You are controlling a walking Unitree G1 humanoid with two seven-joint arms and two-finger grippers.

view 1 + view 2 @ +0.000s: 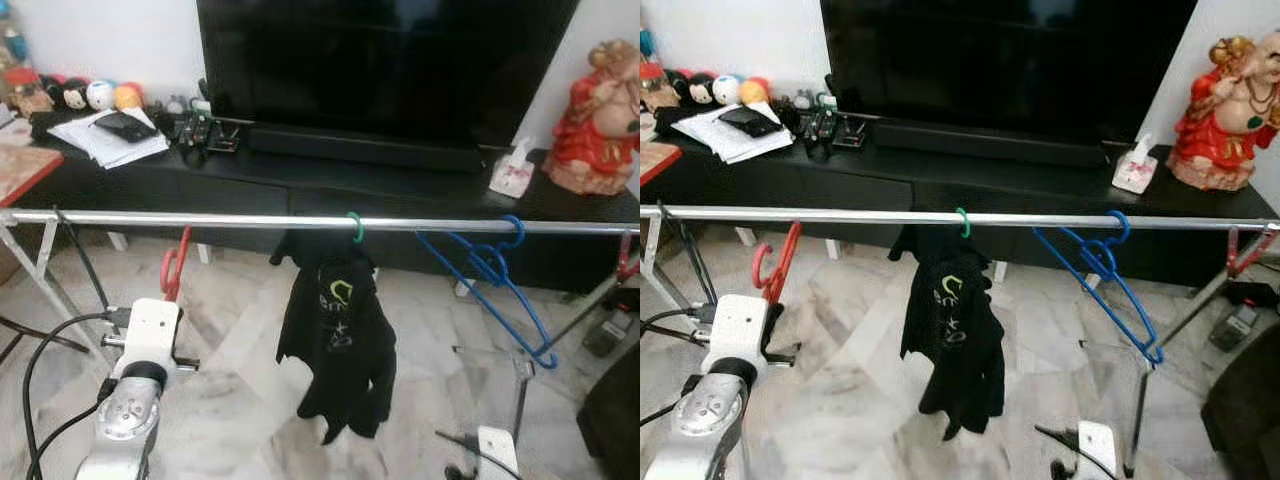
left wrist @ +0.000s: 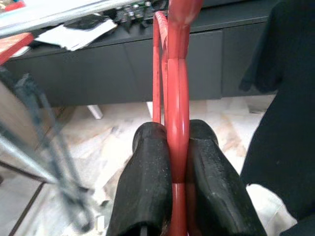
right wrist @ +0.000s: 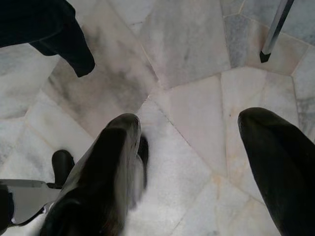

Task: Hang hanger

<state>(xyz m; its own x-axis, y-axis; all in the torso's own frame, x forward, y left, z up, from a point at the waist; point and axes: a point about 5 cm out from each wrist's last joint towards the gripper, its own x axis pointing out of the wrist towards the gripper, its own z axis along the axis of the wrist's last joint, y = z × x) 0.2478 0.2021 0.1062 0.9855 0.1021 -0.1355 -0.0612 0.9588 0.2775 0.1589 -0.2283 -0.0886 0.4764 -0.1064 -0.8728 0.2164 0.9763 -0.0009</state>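
Note:
A red hanger (image 1: pixel 176 262) is pinched between the black fingers (image 2: pixel 147 182) of my left gripper (image 2: pixel 177 164), which is shut on its lower part. The hanger's hook rises just below and in front of the silver rail (image 1: pixel 200 220), near the rail's left end, without touching it. On the rail hang a black garment (image 1: pixel 340 330) on a green hook (image 1: pixel 354 228) and an empty blue hanger (image 1: pixel 500 270) further right. My right gripper (image 3: pixel 192 147) is low, open over the marble floor, with nothing between its fingers.
Behind the rail stands a black TV console (image 1: pixel 400 185) with a large TV (image 1: pixel 390 60), papers (image 1: pixel 110 135), a tissue box (image 1: pixel 512 170) and a red statue (image 1: pixel 600 110). Rack legs (image 1: pixel 40 265) and black cables (image 1: pixel 50 350) lie at the left; another rack leg (image 1: pixel 1200 295) stands at the right.

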